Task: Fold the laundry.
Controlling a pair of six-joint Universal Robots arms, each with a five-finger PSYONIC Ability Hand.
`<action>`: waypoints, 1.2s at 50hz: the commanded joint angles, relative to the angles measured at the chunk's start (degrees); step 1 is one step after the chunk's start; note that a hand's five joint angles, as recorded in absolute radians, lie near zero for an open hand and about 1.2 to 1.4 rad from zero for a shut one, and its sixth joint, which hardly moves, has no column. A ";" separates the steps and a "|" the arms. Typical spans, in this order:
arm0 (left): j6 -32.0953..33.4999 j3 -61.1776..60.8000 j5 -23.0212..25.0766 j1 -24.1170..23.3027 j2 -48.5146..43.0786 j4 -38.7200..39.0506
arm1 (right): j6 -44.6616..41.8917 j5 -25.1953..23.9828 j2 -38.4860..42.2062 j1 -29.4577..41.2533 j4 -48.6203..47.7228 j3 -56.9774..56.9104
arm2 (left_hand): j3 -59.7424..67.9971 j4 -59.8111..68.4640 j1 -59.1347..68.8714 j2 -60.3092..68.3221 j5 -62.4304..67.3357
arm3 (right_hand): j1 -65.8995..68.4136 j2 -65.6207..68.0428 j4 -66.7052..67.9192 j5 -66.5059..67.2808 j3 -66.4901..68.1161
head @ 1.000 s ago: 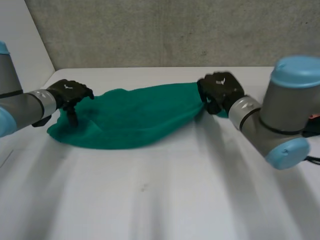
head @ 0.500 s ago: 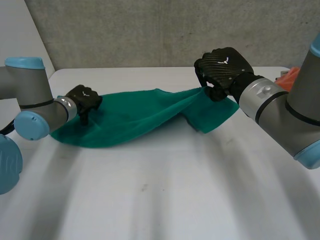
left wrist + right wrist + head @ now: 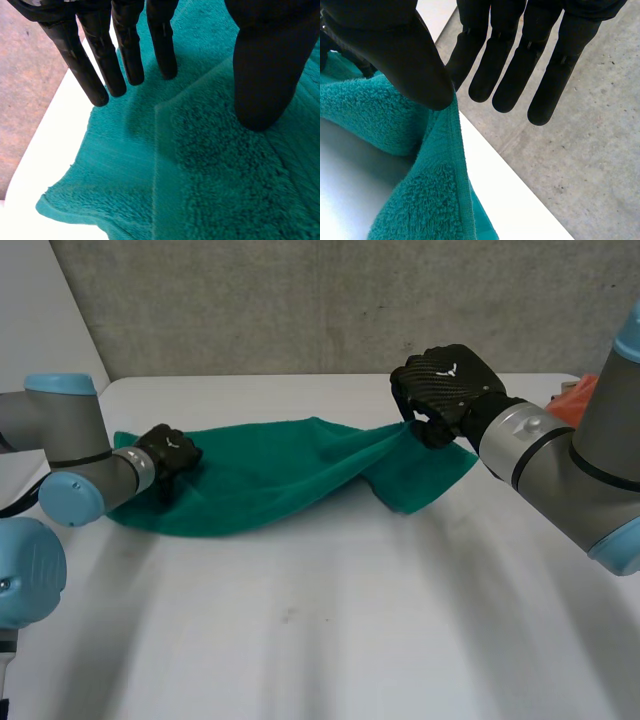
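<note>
The right hand (image 3: pixel 445 390) is up above the table (image 3: pixel 330 640), close to its far edge and toward the right side. It is clamped on one end of a green towel (image 3: pixel 260 480): in the right wrist view the thumb presses the towel's hem against the straight fingers (image 3: pixel 512 75), and the cloth hangs down from this pinch. From there the towel goes down to the table in a loose fold and stretches along the far edge toward the far left corner, where the rest of it lies flat.

The left hand (image 3: pixel 168 450) is low on the left end of the towel. Its fingers are straight and spread apart from the thumb. In the left wrist view the thumb rests on a doubled-over layer of the cloth, and the fingertips reach the towel's edge beside the table's edge. Nothing is gripped between them.

Behind the right arm, at the far right corner, an orange thing (image 3: pixel 575 395) shows; I cannot tell what it is.
</note>
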 commanded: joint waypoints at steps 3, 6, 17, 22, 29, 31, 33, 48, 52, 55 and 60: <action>0.07 0.31 -0.38 -0.03 -0.91 -0.74 | 0.00 0.01 0.34 -0.66 -0.05 -0.30 | 8.59 8.39 8.19 8.53 8.30 | 14.41 12.44 11.66 12.71 12.17; 0.08 0.23 -0.56 -0.03 -0.91 -0.65 | 0.00 0.01 0.69 -0.66 -0.05 -0.30 | 9.26 9.06 8.86 9.20 8.97 | 14.41 12.44 11.66 12.71 12.17; -0.45 -2.32 -4.95 -0.56 2.78 0.31 | -0.17 0.27 1.39 -0.75 -0.05 -0.21 | 47.76 47.57 47.36 47.71 47.48 | 14.41 12.44 11.66 12.71 12.17; -1.68 -6.53 -6.80 -0.83 6.99 2.51 | -0.26 0.45 1.57 -1.27 -0.05 -0.38 | 47.76 47.57 47.37 47.71 47.48 | 14.41 12.44 11.66 12.71 12.17; -2.65 -15.76 -6.45 0.49 16.31 2.86 | -1.14 0.53 1.57 -2.50 0.56 -0.56 | 47.76 47.57 47.37 47.71 47.48 | 14.41 12.44 11.66 12.71 12.17; -3.43 -19.43 -6.10 1.37 20.33 2.86 | -2.53 0.53 1.83 -2.85 1.00 -0.56 | 47.76 47.57 47.37 47.71 47.48 | 14.41 12.44 11.66 12.71 12.17; -4.23 -22.35 -5.57 2.16 23.16 2.78 | -4.21 0.71 2.10 -3.03 1.88 -0.65 | 47.76 47.57 47.37 47.71 47.48 | 14.41 12.44 11.66 12.71 12.17; 10.44 -52.06 1.37 12.27 45.23 -22.71 | -44.82 4.93 1.74 -9.45 38.27 4.80 | 47.76 47.57 47.37 47.71 47.48 | 14.41 12.44 11.66 12.71 12.17; 11.15 -54.18 4.18 12.53 46.82 -21.84 | -40.35 5.54 2.10 -7.70 33.18 4.63 | 47.76 47.57 47.37 47.71 47.48 | 14.41 12.44 11.66 12.71 12.17; 10.10 -52.78 3.93 12.71 43.76 -20.00 | -36.66 6.77 4.02 -6.64 29.59 4.36 | 47.76 47.57 47.37 47.71 47.48 | 14.41 12.44 11.66 12.71 12.17; 6.32 -47.33 0.59 10.87 39.00 -18.67 | -33.40 9.49 8.07 -4.18 25.36 2.52 | 47.76 47.57 47.37 47.71 47.48 | 14.41 12.44 11.66 12.71 12.17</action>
